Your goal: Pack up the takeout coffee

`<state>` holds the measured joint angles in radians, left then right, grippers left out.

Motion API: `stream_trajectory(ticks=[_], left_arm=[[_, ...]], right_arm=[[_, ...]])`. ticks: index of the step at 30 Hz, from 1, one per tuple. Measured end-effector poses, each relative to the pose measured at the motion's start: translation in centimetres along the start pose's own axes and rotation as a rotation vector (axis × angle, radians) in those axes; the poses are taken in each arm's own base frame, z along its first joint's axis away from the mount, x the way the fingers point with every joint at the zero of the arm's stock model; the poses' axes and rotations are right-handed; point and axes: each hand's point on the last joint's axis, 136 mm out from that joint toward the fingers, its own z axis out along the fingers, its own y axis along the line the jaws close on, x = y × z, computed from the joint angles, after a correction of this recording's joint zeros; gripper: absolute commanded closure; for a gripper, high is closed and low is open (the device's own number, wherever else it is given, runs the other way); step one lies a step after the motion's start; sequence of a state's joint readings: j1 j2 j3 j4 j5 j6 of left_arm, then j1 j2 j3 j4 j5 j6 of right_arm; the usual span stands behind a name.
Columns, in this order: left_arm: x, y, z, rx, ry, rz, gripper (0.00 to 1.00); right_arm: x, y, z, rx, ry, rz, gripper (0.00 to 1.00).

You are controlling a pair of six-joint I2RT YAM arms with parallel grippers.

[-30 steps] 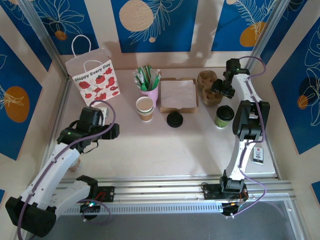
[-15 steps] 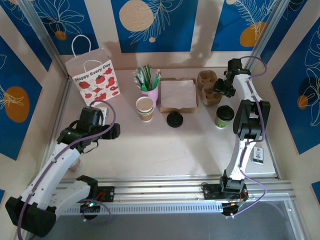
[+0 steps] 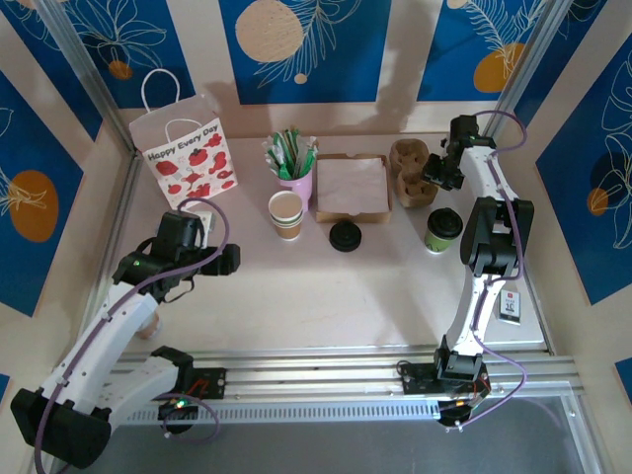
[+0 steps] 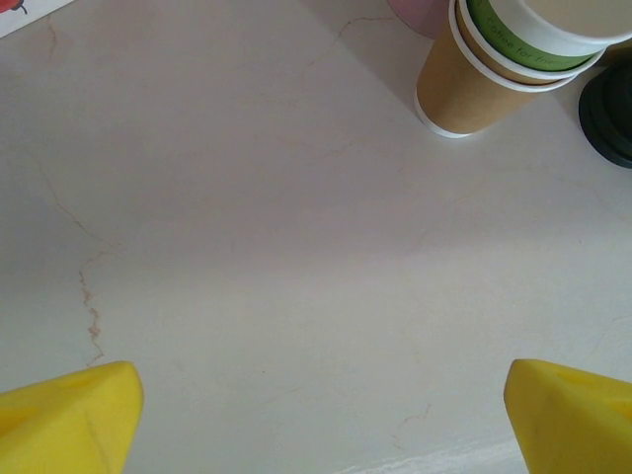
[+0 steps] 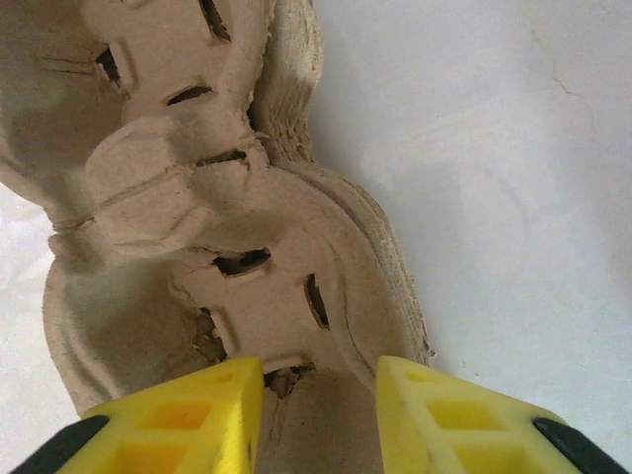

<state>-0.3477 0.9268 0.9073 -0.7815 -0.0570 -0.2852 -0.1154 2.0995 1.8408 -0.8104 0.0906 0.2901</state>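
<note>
At back right, my right gripper point(image 5: 318, 395): fingers parted astride the cup carrier point(image 5: 197, 197) rim, seemingly to seize it.
Takeout coffee point(image 3: 443, 229): lidded, upright beside carrier, awaiting packing.
My left gripper point(image 4: 316, 410): spread wide, idle.

Mid-table: the table point(image 3: 326, 296) is bare here, leaving a wide passage.
Ahead of left gripper point(image 4: 321, 395): fingers spread wide with bare surface between them; tan cup point(image 4: 494, 74) at 1 o'clock, loose black lid point(image 4: 607, 114) at 2 o'clock.
Around takeout coffee point(image 3: 443, 229): free from 5 to 8 o'clock; loose black lid at 9; cup carrier point(image 3: 413, 173) at 11; right arm point(image 3: 491, 237) just beside at 3.
</note>
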Motion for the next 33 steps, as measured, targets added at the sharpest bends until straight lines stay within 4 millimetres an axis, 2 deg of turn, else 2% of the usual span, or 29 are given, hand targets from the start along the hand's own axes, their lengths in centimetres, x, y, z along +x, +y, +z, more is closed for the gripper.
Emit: stream_trajectory(ticks=[4, 8, 14, 33], left_arm=[[0.0, 0.0, 0.0, 0.000, -0.001, 0.000, 0.04], [-0.1, 0.0, 0.0, 0.001, -0.003, 0.003, 0.01], [-0.1, 0.0, 0.0, 0.002, -0.005, 0.003, 0.00], [-0.1, 0.0, 0.0, 0.002, -0.008, 0.003, 0.00]], right_arm=[[-0.4, 0.0, -0.1, -0.026, -0.010, 0.008, 0.68], [-0.6, -0.6, -0.2, -0.023, -0.014, 0.032, 0.61], [-0.5, -1.4, -0.1, -0.014, -0.010, 0.060, 0.58], [-0.4, -0.6, 0.0, -0.031, -0.007, 0.036, 0.62]])
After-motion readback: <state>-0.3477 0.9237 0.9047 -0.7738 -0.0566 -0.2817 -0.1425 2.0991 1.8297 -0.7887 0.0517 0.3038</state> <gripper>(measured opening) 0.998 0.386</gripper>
